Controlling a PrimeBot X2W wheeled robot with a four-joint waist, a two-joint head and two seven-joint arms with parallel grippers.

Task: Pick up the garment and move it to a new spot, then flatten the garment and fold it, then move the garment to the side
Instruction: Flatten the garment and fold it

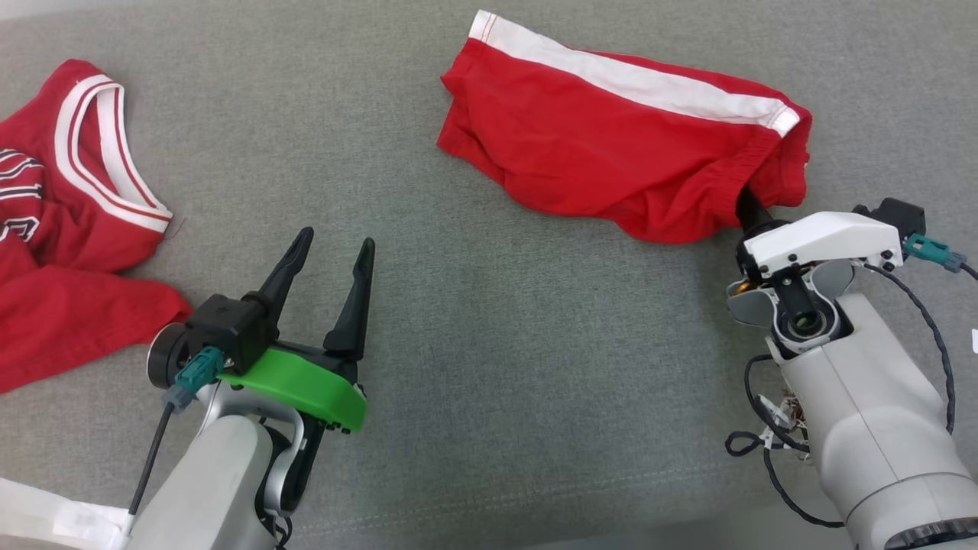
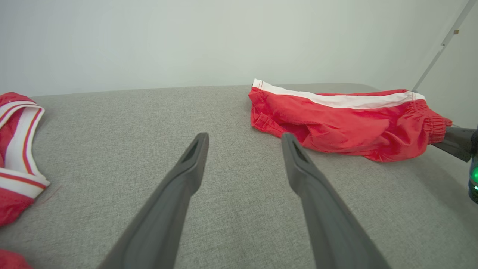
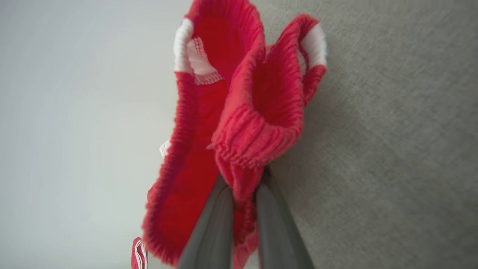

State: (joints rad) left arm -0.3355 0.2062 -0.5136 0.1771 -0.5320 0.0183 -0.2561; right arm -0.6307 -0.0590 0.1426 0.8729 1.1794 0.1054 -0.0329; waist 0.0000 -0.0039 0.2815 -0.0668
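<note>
The garment [image 1: 611, 145], a pair of red shorts with a white side stripe, lies crumpled on the grey surface at the upper right. My right gripper [image 1: 752, 200] reaches into its right end, fingertips hidden by cloth. In the right wrist view that gripper [image 3: 244, 186] is shut on a bunched fold of the elastic waistband [image 3: 257, 127]. My left gripper [image 1: 337, 241] stands open over bare surface at the lower left, well apart from the shorts. In the left wrist view the shorts [image 2: 343, 123] lie ahead and to the right of that open gripper [image 2: 244, 138].
A red jersey [image 1: 53, 229] with a white-trimmed collar lies spread at the left edge, close to my left arm; it also shows as the jersey [image 2: 15, 149] in the left wrist view. Grey fabric surface [image 1: 489, 344] stretches between the two arms.
</note>
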